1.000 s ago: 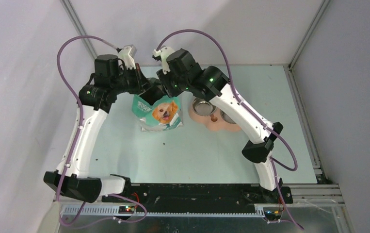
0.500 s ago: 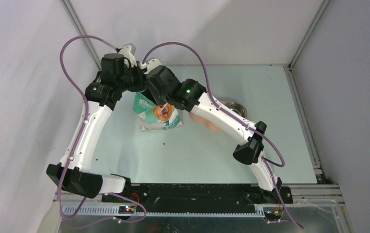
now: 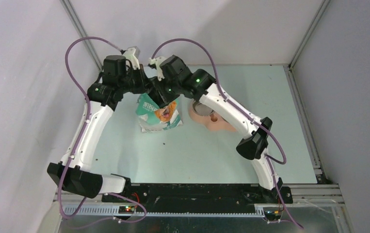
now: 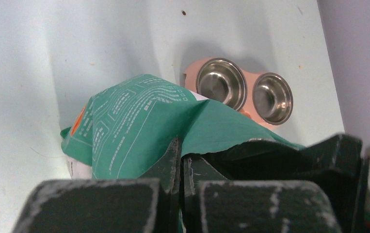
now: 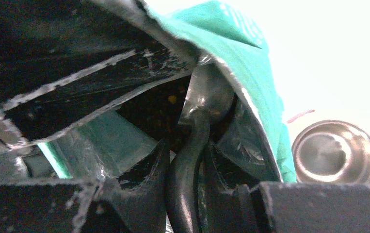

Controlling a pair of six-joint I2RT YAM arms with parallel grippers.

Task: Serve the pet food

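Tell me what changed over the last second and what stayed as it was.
The right arm swung left over the bag, then drew back a little; the right tool, gripping the scoop, now reaches into the bag's mouth. The left arm edged slightly right. Nothing was grabbed or released. Unchanged: the left tool shut on the bag's rim; the bag's base and the pink double bowl in place.
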